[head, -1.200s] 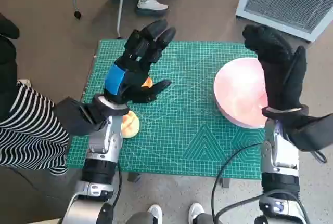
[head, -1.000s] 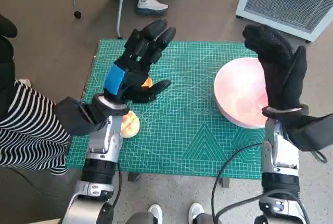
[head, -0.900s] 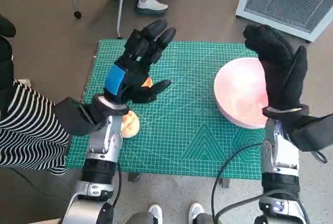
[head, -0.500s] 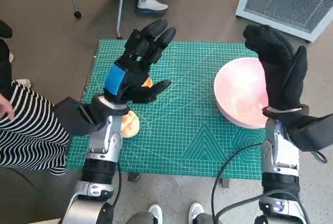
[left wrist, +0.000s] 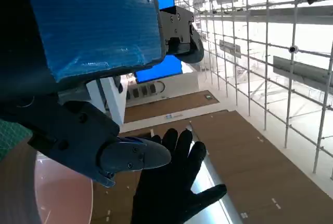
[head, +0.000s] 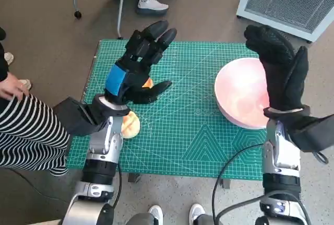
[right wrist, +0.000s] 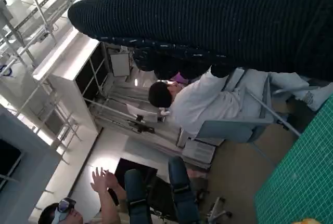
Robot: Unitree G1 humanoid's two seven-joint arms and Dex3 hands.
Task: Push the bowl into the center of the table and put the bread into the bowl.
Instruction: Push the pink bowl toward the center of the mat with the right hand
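Fingers point(head: 156, 37) of left hand point(head: 133, 71) spread, grasping nothing, raised at frame center-left; right hand point(head: 279, 71) released, upright by pink bowl point(head: 237, 97) at desk point(head: 182, 136) right. Bread point(head: 130, 124) lower left by left wrist.

- I see brown floor point(head: 47, 32) beyond the green cutting mat point(head: 188, 136).
- White louvred unit point(head: 292, 0) beyond the mat's far right corner.
- Chair leg with castor point(head: 77, 13) off its far left corner.
- Person in white seated on a chair point(right wrist: 208, 107), right wrist view.
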